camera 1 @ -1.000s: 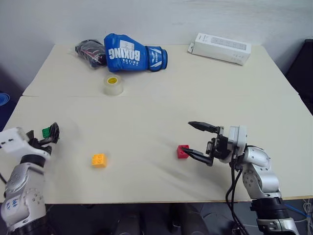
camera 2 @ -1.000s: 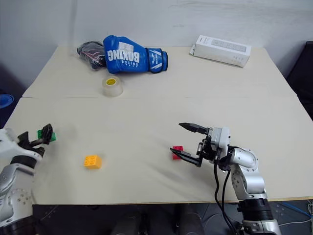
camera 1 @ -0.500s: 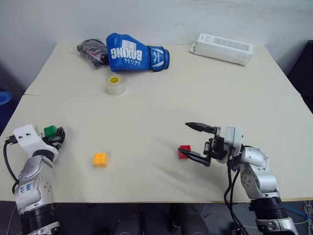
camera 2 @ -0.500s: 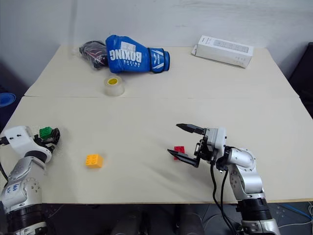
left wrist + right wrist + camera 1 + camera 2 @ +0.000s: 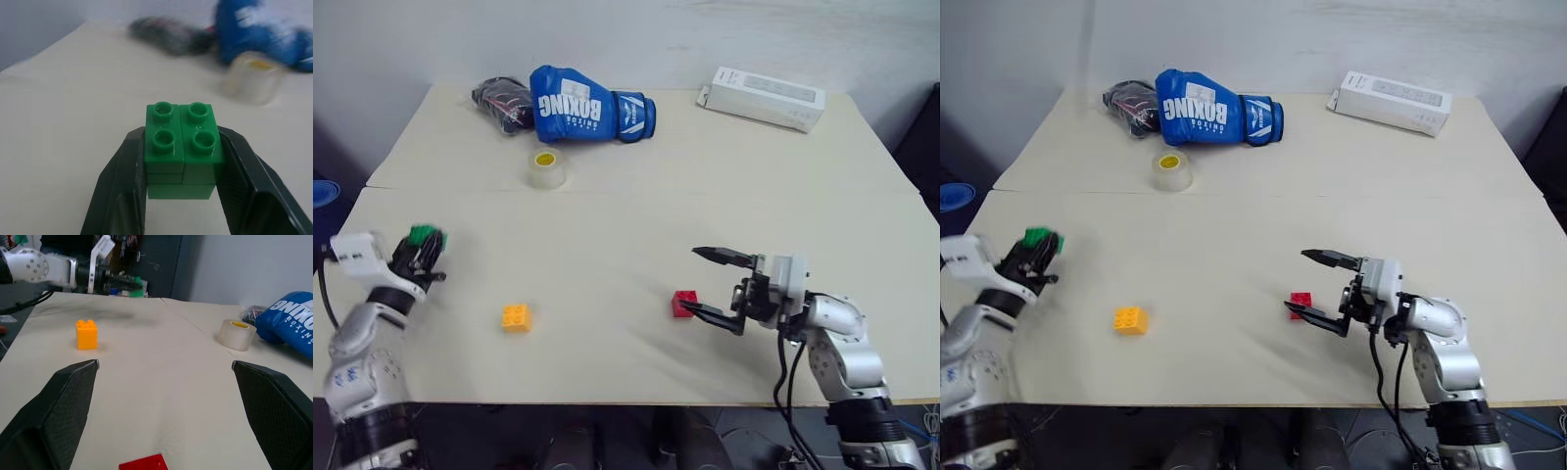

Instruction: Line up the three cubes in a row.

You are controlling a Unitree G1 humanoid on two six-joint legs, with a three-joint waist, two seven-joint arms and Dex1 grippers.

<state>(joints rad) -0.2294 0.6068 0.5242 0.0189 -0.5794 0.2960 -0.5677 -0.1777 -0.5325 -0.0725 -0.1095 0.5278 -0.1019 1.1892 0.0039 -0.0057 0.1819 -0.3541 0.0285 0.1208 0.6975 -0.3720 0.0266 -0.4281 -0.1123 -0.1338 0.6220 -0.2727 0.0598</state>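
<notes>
1. The green cube [image 5: 180,149] is clamped between the two black fingers of the left gripper [image 5: 419,251], studs upward, and is carried clear of the table [image 5: 636,196], well to the left of the orange-yellow cube [image 5: 516,317].
2. The red cube [image 5: 682,304] lies on the table well to the right of the orange-yellow cube, and the right gripper [image 5: 715,286] is held just beside it with its fingers spread wide and nothing between them.
3. The step in hand is judged to be the carrying of the green cube into line with the other two, which already lie at roughly the same depth on the table.
4. It would be done well if the green cube were kept level, set down to the left of the orange-yellow cube on the line through it and the red cube, and released only once it is resting flat.
5. No container is seen; the tape roll [image 5: 546,168], boxing glove [image 5: 591,105] and white box [image 5: 762,97] lie far behind the orange-yellow cube.
</notes>
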